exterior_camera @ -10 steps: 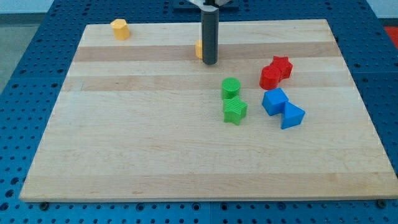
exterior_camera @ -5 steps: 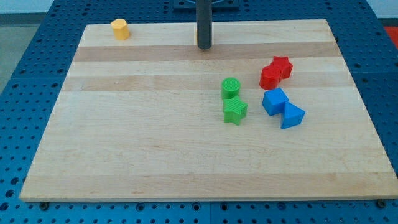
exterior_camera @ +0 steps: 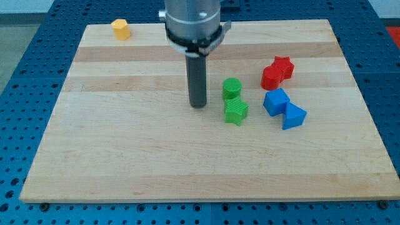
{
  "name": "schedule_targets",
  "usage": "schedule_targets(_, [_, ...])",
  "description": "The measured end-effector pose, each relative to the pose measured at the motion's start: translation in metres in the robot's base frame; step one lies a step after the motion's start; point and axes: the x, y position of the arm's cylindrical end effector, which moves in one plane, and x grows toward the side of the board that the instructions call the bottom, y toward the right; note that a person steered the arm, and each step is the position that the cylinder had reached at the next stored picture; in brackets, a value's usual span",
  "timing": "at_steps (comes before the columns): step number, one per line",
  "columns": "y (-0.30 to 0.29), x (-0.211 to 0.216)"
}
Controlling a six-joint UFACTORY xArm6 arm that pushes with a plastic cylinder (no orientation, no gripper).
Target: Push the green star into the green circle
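While standing upright on a pale wooden board, set on a blue pegboard surface, a dark rod hangs from a grey cylindrical mount near the view's top centre. My tip resting on the wood, just to the view's left of the two green blocks, close to both yet touching neither. No gripper on this arm, so nothing to open or close, and nothing held. Green circle, a short cylinder, near the board's middle, slightly toward the view's right. Green star directly below it in the view, the two touching or all but touching; exact contact hard to tell. Further to the view's right, a red star and another red block of unclear shape, pressed together. Below those, a blue cube and a blue wedge-like block, also side by side and touching. Far off at the view's top left corner of the board, a single yellow block, shape not clear, well apart from everything else.
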Motion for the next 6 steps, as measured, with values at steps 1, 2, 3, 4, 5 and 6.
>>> schedule_targets(1, [0.000,0.043])
schedule_targets(2, [0.023,0.062])
schedule_targets(3, [0.046,0.058])
schedule_targets(4, [0.063,0.043])
schedule_targets(5, [0.072,0.024])
schedule_targets(6, [0.083,0.010])
